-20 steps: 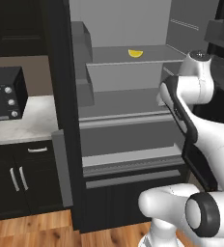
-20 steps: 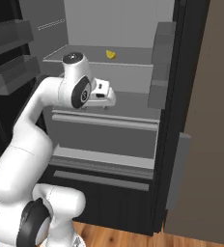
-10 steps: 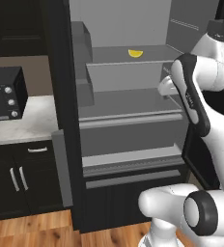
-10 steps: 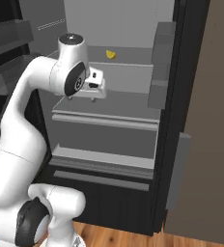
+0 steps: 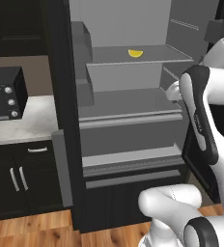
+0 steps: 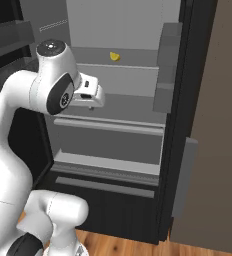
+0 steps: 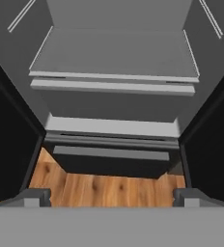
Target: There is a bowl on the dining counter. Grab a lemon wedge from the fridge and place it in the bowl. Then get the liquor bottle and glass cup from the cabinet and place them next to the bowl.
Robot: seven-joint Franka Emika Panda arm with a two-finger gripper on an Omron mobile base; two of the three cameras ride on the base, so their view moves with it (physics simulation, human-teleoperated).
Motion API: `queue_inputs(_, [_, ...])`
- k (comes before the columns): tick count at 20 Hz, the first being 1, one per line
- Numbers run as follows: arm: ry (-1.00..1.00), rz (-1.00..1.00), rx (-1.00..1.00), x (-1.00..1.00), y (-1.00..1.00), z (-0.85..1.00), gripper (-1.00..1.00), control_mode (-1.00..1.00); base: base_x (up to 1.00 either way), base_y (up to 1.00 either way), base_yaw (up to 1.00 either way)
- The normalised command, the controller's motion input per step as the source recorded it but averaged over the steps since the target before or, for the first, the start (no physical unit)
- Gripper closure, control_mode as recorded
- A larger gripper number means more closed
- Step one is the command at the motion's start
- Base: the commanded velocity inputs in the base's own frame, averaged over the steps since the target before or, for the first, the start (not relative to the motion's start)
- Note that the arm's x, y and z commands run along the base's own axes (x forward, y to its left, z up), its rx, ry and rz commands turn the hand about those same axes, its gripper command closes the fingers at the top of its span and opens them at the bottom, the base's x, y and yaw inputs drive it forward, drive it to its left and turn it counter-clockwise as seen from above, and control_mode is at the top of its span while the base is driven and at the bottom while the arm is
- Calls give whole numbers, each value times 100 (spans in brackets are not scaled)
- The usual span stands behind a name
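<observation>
Your tool (image 7: 112, 195) stands wide apart and holds nothing, its two tips just showing at the bottom corners of the hand view. The lemon wedge (image 5: 135, 53) lies on the upper shelf (image 5: 133, 58) of the open fridge (image 6: 113, 150), above the tool and deeper in. The hand looks down at the lower shelves and the wood floor (image 7: 104, 185), so lift it and tip it up until the wedge sits between the tips. Then come in level over the shelf edge and close on the wedge low, near the shelf, since a piece this small could well slip out.

The two base views give you the wedge and its shelf. The hand view gives you the tips' spread, which the base views leave hidden behind the wrist (image 6: 90, 92).
</observation>
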Motion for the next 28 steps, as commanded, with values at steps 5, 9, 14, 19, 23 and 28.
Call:
queue_inputs(5, [0, -3, -4, -2, 0, 0, -100, -100, 0, 0, 0])
queue_inputs(9, [0, 0, 0, 0, 0, 0, -100, 100, 7, 2, 0])
queue_inputs(14, [0, 0, 0, 0, 0, 0, -100, 100, 43, 0, 0])
queue_inputs(19, [0, 0, 0, 0, 0, 0, -100, 100, 88, 3, 0])
queue_inputs(23, [0, 0, 0, 0, 0, 0, -100, 100, 95, 13, 0])
queue_inputs(28, [0, 0, 0, 0, 0, 0, -100, 100, 34, 3, 0])
